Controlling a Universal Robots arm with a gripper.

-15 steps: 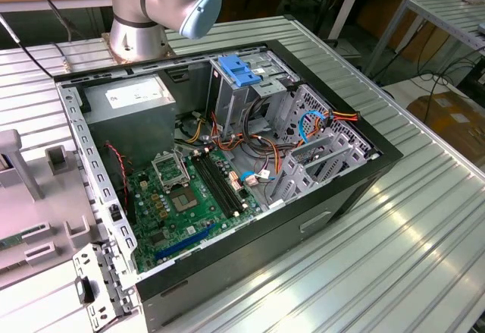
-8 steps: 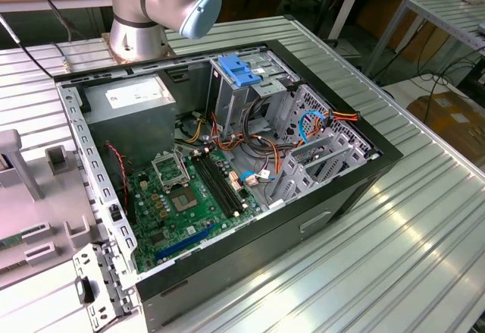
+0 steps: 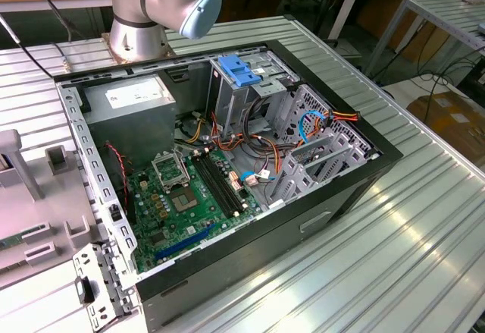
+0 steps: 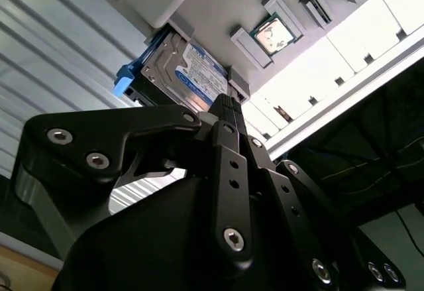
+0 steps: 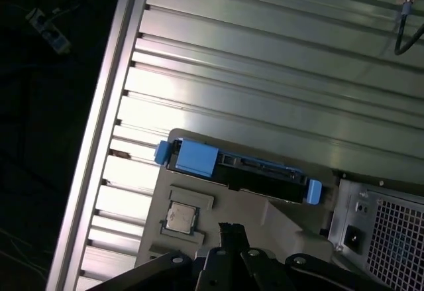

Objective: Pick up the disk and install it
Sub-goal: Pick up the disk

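While the disk (image 4: 189,75) lies in the tray (image 3: 34,227), at nine o'clock from the computer case (image 3: 333,196) in the exterior view, the gripper (image 4: 227,102) hovers near it, closed and empty. Pickup hasn't begun, and I'd say grasping calls for opening.

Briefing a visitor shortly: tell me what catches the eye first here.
The open computer case, green motherboard exposed, lies at the middle of the exterior view. In both wrist views the blue-railed disk sits in a grey tray beside a processor chip, with the shut gripper close by.
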